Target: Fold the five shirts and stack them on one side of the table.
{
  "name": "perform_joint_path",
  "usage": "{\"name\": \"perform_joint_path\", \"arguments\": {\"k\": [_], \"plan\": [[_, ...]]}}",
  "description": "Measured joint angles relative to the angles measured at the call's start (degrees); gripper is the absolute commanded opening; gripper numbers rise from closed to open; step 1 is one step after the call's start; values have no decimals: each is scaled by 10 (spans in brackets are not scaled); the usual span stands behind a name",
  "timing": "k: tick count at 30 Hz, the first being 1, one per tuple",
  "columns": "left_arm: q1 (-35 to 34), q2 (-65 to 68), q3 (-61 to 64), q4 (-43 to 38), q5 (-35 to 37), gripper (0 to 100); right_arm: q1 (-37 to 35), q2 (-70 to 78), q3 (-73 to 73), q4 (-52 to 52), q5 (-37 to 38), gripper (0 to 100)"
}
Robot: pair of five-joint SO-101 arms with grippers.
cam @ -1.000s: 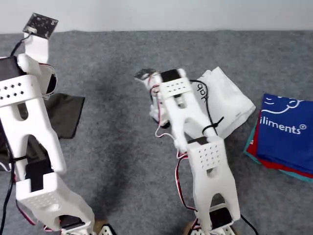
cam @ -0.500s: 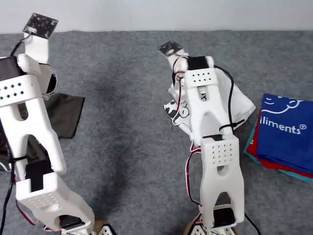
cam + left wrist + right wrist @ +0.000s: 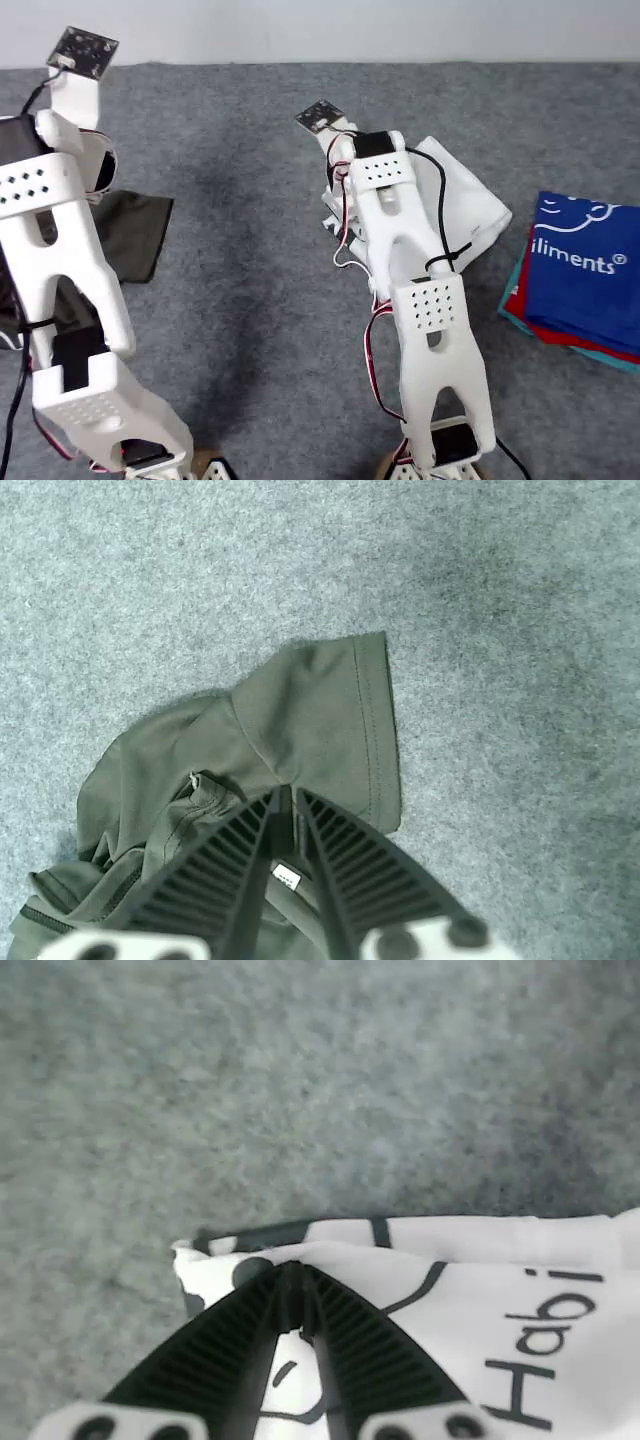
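- A line of white lettering crossed the folded blue shirt (image 3: 585, 265) at the right edge of the high view.
- Black hand-drawn letters ran over the white shirt (image 3: 480, 1300), partly cut off.
- The tag (image 3: 287, 876) on the dark green shirt (image 3: 310, 720) was too small to read.

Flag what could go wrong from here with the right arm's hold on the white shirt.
1. The right gripper pinches the white shirt just at one edge, so the fabric may slip out mid-fold.
2. The white shirt lies bunched close to the folded stack; pulling it that way could nudge or cover the stack.
3. The right arm's cable crosses over the shirt and might snag it.
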Motion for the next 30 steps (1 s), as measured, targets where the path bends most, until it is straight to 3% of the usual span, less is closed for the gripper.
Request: {"name": "perform_joint_path", "arguments": {"k": [6,13,20,26,30], "plan": [[0,0,0,0,0,15,43,0,-119,24,4,9],[0,0,0,0,0,15,129,76,-152,-105,88,9],[0,0,0,0,0,15,157,149,-152,-206,104,9],[0,0,0,0,0,15,149,150,-251,-120,104,9],[0,0,0,0,0,15,102,149,-324,-32,104,9]]}}
